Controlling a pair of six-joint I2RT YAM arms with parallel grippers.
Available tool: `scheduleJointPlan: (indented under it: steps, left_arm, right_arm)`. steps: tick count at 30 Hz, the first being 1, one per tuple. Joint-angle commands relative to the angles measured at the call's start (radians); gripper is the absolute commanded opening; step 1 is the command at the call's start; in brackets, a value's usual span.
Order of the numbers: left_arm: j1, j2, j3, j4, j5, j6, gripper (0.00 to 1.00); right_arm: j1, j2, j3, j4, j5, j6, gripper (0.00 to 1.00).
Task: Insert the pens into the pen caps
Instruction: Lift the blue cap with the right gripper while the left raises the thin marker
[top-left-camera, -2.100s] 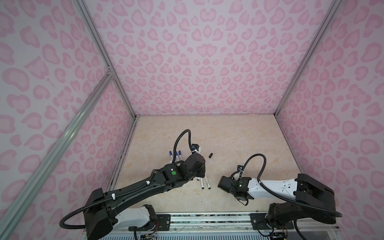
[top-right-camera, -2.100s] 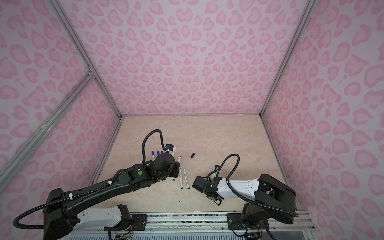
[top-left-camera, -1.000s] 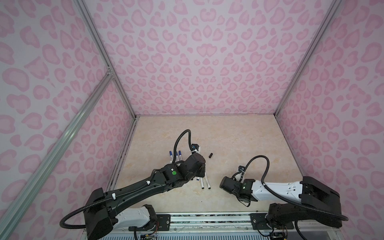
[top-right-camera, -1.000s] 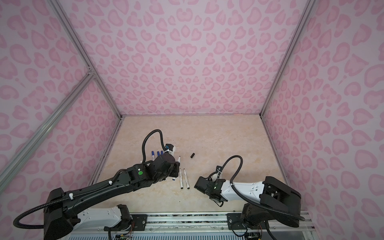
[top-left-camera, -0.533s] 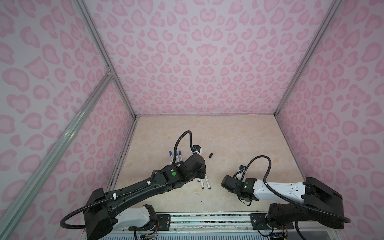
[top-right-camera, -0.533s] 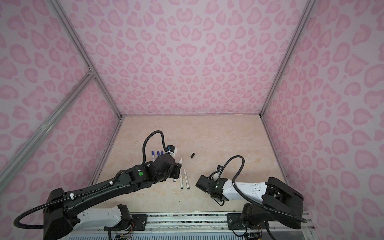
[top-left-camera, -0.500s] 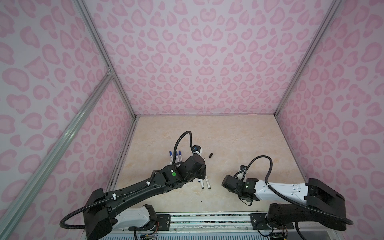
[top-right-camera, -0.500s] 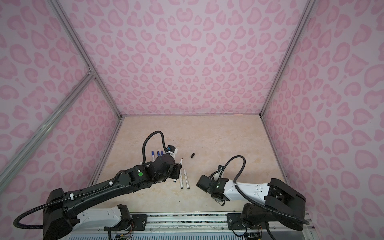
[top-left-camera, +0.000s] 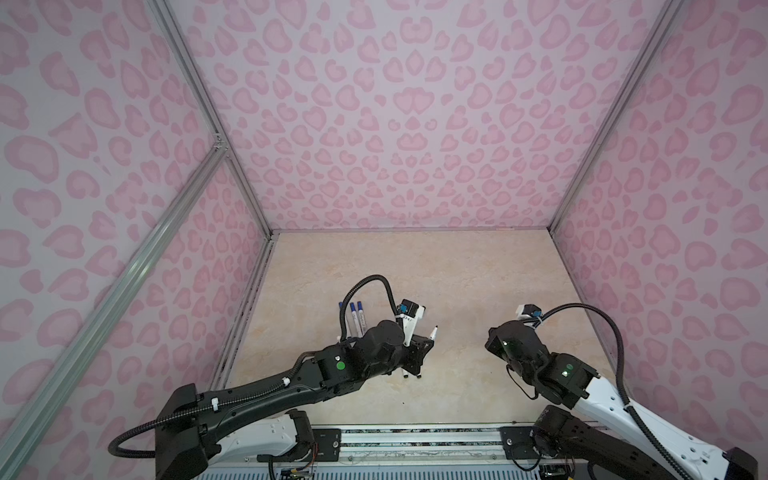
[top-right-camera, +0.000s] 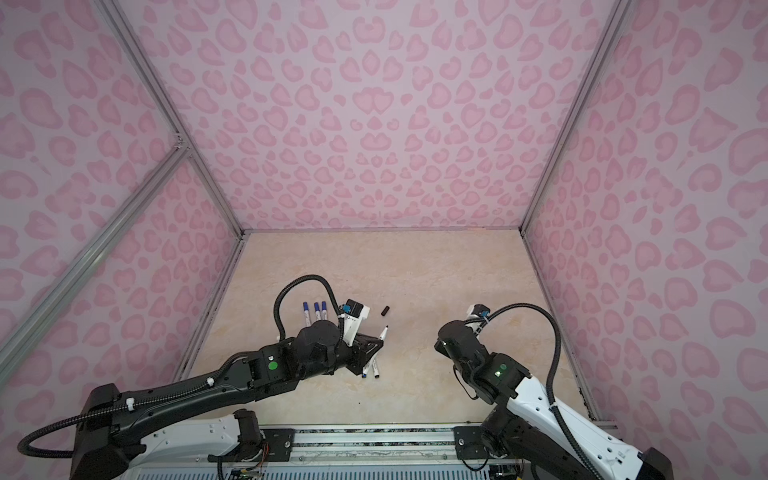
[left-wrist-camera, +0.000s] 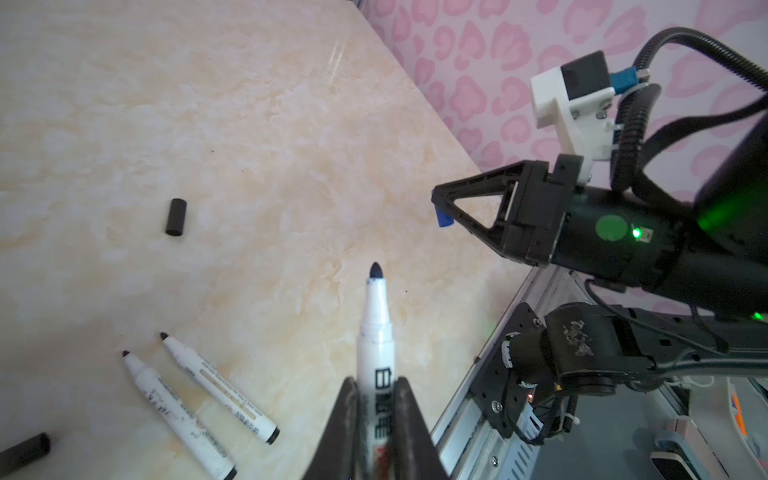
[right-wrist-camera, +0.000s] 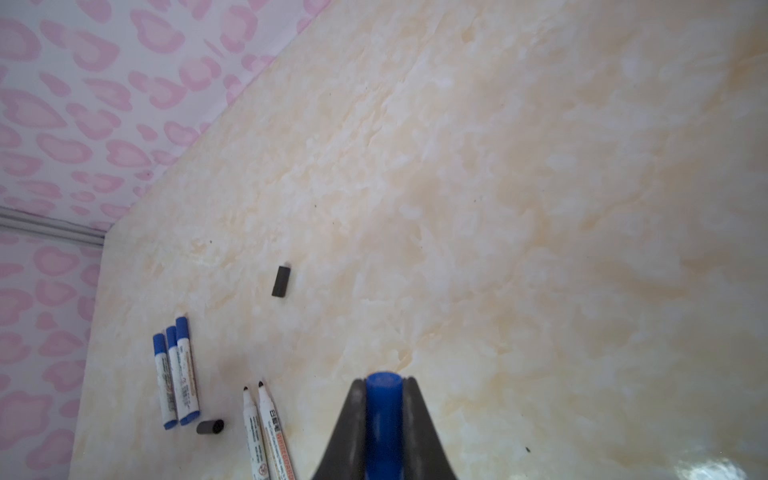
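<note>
My left gripper (left-wrist-camera: 376, 399) is shut on a white uncapped pen (left-wrist-camera: 375, 328), held above the table with its dark tip toward the right arm; the tip shows in both top views (top-left-camera: 434, 331) (top-right-camera: 384, 332). My right gripper (right-wrist-camera: 383, 405) is shut on a blue pen cap (right-wrist-camera: 383, 395), also seen in the left wrist view (left-wrist-camera: 443, 217), a short gap from the pen tip. Two uncapped pens (right-wrist-camera: 264, 432) lie side by side on the table. Three blue-capped pens (right-wrist-camera: 176, 374) lie together further left. Two black caps (right-wrist-camera: 281, 281) (right-wrist-camera: 210, 427) lie loose.
The marble-look table (top-left-camera: 415, 270) is walled by pink patterned panels on three sides. A metal rail (top-left-camera: 415, 440) with both arm bases runs along the front edge. The left arm (top-left-camera: 291, 382) covers part of the loose pens in the top views.
My right gripper has closed on the blue cap, lifted off the table and swung right and back. The left gripper has raised its pen, tip now pointing right.
</note>
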Motion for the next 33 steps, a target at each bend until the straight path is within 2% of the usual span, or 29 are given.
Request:
scheduleJointPlan:
  steps: [1, 4, 7, 11, 17, 29, 33]
  left_arm:
    - [-0.006, -0.012, -0.029, 0.162, 0.038, 0.056, 0.03]
    - [-0.006, -0.003, -0.022, 0.214, 0.044, 0.078, 0.03]
    - [-0.005, 0.035, 0.028, 0.208, 0.078, 0.096, 0.03]
    - [-0.005, 0.085, 0.065, 0.209, 0.111, 0.096, 0.03]
    - [-0.005, 0.086, 0.066, 0.243, 0.133, 0.071, 0.03]
    - [-0.007, 0.084, 0.029, 0.32, 0.176, -0.008, 0.03]
    - [-0.007, 0.091, 0.031, 0.34, 0.178, -0.01, 0.03]
  right_arm:
    - [-0.099, -0.044, 0.012, -0.019, -0.113, -0.085, 0.14]
    - [-0.18, -0.046, 0.036, -0.02, -0.196, -0.115, 0.13]
    - [-0.218, -0.022, 0.06, -0.008, -0.25, -0.134, 0.12]
    - [-0.227, 0.019, 0.111, -0.028, -0.243, -0.163, 0.11]
    - [-0.246, 0.037, 0.136, -0.018, -0.259, -0.18, 0.12]
    - [-0.267, -0.017, 0.209, 0.048, -0.359, -0.195, 0.1]
    - [-0.266, -0.039, 0.196, 0.131, -0.431, -0.181, 0.09]
